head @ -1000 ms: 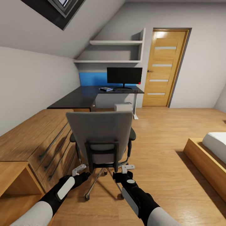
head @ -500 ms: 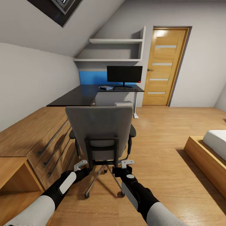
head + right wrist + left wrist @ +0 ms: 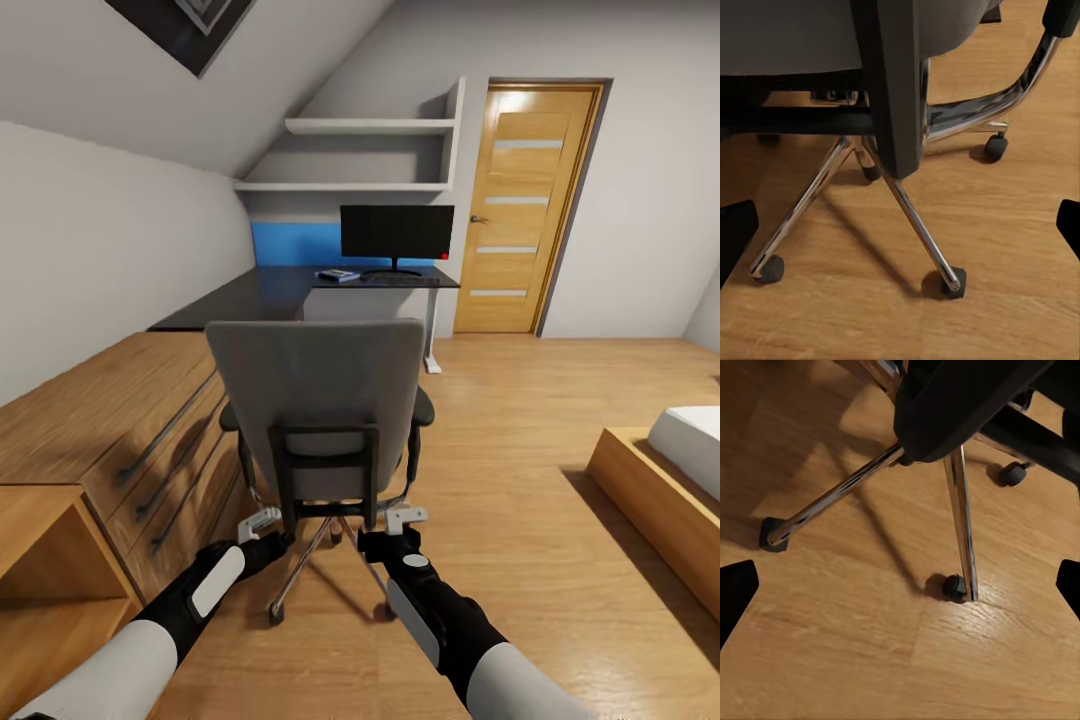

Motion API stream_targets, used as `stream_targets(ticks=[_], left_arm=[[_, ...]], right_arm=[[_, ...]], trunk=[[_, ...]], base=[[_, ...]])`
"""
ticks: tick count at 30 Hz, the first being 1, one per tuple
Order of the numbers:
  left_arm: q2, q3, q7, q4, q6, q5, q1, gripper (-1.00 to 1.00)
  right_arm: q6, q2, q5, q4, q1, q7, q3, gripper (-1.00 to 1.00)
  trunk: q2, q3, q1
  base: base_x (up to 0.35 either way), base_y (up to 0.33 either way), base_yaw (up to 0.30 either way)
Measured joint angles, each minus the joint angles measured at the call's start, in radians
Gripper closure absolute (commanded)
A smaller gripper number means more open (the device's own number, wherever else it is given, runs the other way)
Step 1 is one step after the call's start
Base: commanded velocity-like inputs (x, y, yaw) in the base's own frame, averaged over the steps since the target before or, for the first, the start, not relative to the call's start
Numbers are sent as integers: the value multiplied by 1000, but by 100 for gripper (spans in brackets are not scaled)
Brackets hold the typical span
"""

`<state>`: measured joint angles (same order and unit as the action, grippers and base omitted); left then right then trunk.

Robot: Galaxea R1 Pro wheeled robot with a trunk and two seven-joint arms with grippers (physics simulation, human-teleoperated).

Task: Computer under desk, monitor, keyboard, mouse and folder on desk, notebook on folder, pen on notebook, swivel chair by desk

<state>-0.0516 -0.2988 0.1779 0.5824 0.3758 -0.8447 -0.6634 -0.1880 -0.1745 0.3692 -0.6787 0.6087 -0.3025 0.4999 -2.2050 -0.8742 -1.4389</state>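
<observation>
Lower now, chair [image 3: 318, 420] looms higher against the table [image 3: 290, 292] as I sink; both hands [image 3: 262, 522] [image 3: 397, 522] spread apart, gripping nothing.

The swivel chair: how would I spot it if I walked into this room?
Look along the wooden drawer unit toward the black desk. The swivel chair stands on the floor between them and the robot, back turned. It alone has grey upholstery, a black frame and chrome legs on casters.
</observation>
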Motion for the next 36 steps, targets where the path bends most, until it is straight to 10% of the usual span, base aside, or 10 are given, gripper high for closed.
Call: stream_targets(ticks=[17, 36], left_arm=[[1, -12, -7, -24, 4, 2, 1, -100], [2, -169, -8, -46, -9, 5, 6, -100]], right_arm=[[-4, 0, 0, 0, 1, 0, 1, -100], [-6, 0, 1, -1, 1, 0, 0, -100]], trunk=[[-91, -41, -50], [-91, -41, -50]], base=[[0, 0, 0], [140, 7, 0]])
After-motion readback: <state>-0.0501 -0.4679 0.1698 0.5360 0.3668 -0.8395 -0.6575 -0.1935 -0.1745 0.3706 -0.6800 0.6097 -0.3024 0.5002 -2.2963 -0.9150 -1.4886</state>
